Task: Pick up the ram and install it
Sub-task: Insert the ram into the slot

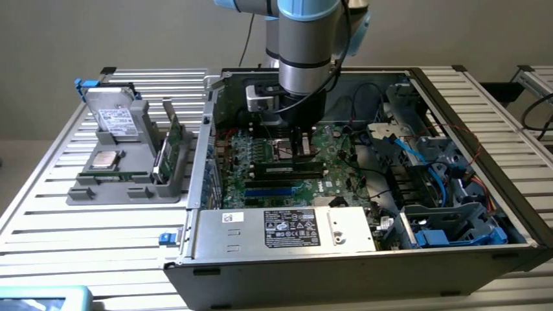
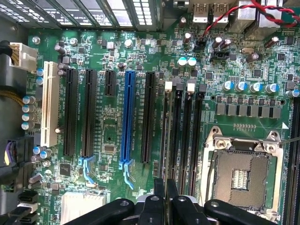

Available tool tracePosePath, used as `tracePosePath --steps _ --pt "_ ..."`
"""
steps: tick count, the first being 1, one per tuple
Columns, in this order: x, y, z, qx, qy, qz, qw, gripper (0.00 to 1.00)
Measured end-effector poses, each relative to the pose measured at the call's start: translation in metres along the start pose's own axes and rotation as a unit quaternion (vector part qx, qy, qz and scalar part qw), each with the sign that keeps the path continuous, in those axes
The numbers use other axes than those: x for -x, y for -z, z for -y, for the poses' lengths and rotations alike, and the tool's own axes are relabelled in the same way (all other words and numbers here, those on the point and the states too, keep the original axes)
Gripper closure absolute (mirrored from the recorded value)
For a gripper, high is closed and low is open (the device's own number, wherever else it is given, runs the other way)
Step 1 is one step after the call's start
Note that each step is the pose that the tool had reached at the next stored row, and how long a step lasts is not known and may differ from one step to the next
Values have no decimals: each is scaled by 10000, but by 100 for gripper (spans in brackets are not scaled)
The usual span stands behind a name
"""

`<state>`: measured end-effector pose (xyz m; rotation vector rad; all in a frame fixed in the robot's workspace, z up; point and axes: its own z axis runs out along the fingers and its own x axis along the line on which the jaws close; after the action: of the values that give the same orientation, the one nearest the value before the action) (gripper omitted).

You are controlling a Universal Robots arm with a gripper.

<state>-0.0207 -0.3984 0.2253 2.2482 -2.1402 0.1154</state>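
Observation:
The ram (image 1: 285, 170) is a long dark stick standing on edge in a memory slot of the green motherboard (image 1: 233, 188) inside the open computer case. My gripper (image 1: 302, 155) reaches straight down onto its upper edge. In the wrist view the ram (image 2: 164, 136) is a thin line running along the memory slot next to the long black slots. That line leads in between my black fingers (image 2: 159, 192), which stand almost together on it. My gripper (image 2: 166, 185) is shut on the ram.
The empty processor socket (image 2: 241, 176) lies beside the memory slots. A silver power supply box (image 1: 285, 230) fills the case front, and blue cables (image 1: 415, 155) crowd the exterior view's right. Outside the case wall (image 1: 207, 129), a grey holder (image 1: 129, 162) carries drives and upright green cards (image 1: 173, 139).

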Motion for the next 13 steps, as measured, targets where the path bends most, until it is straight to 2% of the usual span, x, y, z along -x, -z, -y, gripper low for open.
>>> tracePosePath --steps 13 --pt "-11 -7 -1 -2 23 1 10000 86"
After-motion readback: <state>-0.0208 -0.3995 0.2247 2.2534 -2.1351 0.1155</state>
